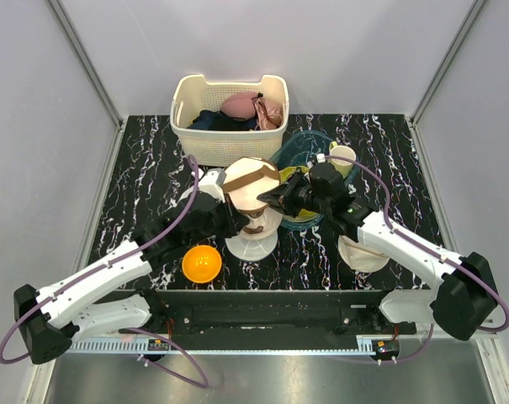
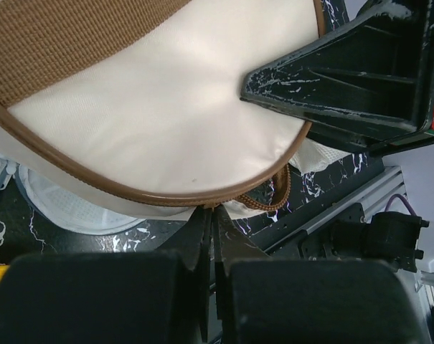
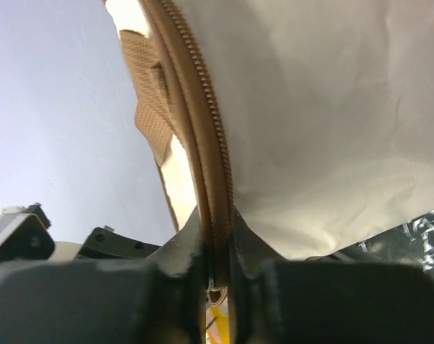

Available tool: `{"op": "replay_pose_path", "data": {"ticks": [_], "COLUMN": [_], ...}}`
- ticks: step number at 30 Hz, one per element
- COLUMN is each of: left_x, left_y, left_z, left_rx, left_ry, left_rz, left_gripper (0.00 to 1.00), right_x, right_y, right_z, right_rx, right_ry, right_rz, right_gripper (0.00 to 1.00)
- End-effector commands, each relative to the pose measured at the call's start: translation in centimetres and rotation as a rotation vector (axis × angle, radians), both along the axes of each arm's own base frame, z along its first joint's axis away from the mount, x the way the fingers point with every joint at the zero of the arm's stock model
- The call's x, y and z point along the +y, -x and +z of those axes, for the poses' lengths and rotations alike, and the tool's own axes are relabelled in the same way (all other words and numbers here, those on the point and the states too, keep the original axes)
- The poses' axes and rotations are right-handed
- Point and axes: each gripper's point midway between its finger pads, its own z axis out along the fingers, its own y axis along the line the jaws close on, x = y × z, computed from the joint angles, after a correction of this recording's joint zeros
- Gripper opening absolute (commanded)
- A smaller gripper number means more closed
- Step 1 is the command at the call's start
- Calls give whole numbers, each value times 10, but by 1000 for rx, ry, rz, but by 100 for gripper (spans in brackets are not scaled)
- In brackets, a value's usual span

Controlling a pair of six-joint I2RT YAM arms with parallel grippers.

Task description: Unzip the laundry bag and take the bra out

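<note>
The cream-beige laundry bag (image 1: 252, 187) with its brown strap is held off the table between both grippers, tilted. My left gripper (image 1: 237, 220) is shut on the brown piped rim of the bag (image 2: 166, 122), fingertips pinched together (image 2: 215, 211). A brown cord loop (image 2: 280, 199) hangs beside them. My right gripper (image 1: 273, 199) is shut on the brown zipper band (image 3: 211, 143) of the bag (image 3: 331, 107), the band running between its jaws (image 3: 217, 233). The zipper looks closed where it shows. No bra shows at the bag; its inside is hidden.
A white slotted basket (image 1: 229, 135) with pink and dark garments stands at the back. A clear blue bowl (image 1: 303, 150) and a white cup (image 1: 342, 156) sit behind the right gripper. An orange bowl (image 1: 202, 263), a white mesh dome (image 1: 252, 245) and a white round piece (image 1: 363, 254) lie in front.
</note>
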Motion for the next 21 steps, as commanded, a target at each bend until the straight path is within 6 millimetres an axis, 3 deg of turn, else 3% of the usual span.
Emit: {"op": "replay_pose_path", "data": {"ticks": [1,6,11,17,21], "left_x": [-4,22,54,76,69], "left_y": [-8,-9,-13,-25,-31], "left_z": [49,67,80,67,55], "left_rx": [-108,-186,-249,-243,-216], "left_ry": [103,26,-28,-73,-52], "left_rz": [23,60,117,150,121], "left_gripper": [0,0,0,0,0], "right_x": [-4,-19,-38,-49,-45], "right_y": [-10,-7,8,35,47], "right_z": [32,25,25,36,44], "right_rx": [-111,-151,-213,-339,-401], "right_ry": [-21,60,103,178,162], "right_rz": [-56,-3,207,433,543], "right_gripper": [0,0,0,0,0]}}
